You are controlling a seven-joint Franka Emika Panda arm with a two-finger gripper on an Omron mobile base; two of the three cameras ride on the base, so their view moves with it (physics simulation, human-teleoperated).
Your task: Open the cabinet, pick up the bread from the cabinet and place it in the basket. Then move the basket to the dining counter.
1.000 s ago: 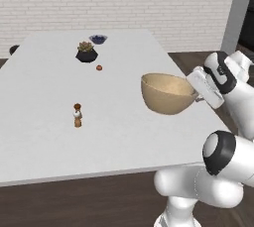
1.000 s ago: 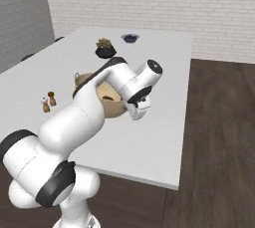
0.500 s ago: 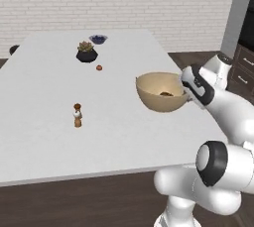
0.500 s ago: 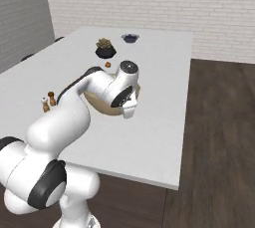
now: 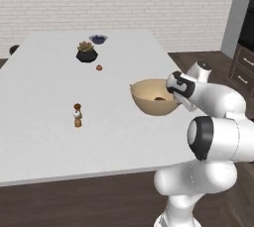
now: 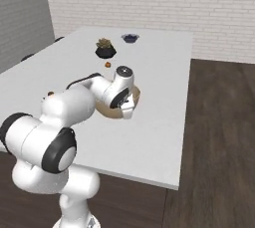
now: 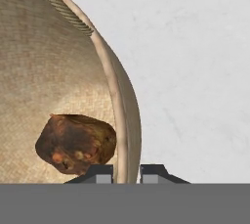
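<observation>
The basket (image 5: 150,100) is a wide tan bowl hanging low over the right part of the white dining counter (image 5: 44,97); I cannot tell whether its base touches the top. The bread (image 5: 159,98), a small dark-brown bun, lies inside it. My gripper (image 5: 172,89) is shut on the basket's right rim. In the hand view my gripper (image 7: 126,172) straddles the rim of the basket (image 7: 58,76), one finger inside and one outside, with the bread (image 7: 75,142) just inside and a rope handle at the top. From the right, my arm covers most of the basket (image 6: 133,92).
A potted plant (image 5: 86,52), a dark-blue bowl (image 5: 98,38) and a small orange thing (image 5: 99,67) sit at the counter's far end. A little brown-and-white shaker (image 5: 77,115) stands left of the basket. The counter's right edge drops to wood floor, with dark drawers (image 5: 243,75) beyond.
The arm has carried the basket a little leftward over the counter, and lower. The grip on the rim has stayed the same.
</observation>
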